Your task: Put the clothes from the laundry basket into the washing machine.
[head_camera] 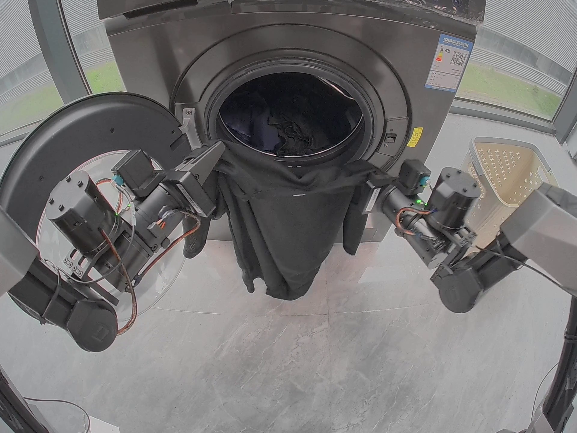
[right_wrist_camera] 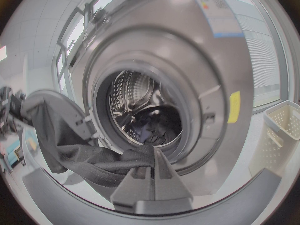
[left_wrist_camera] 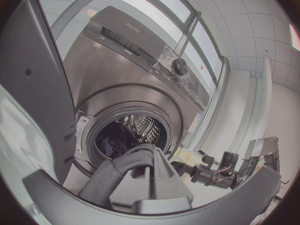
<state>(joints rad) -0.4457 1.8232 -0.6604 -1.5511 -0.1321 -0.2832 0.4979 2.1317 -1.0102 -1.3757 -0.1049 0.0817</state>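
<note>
While pinching the black garment by its top edge, left gripper and right gripper both clamped on cloth just near of the drum mouth, raise both ends level over the lip, then push far into the washing machine before letting go. Mind the long hem hanging toward the floor; likely to snag on the rim.

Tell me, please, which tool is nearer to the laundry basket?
Right. The right tool grips the black garment on the side of the washer opening toward the laundry basket; the left tool grips its other end, by the open door.
</note>
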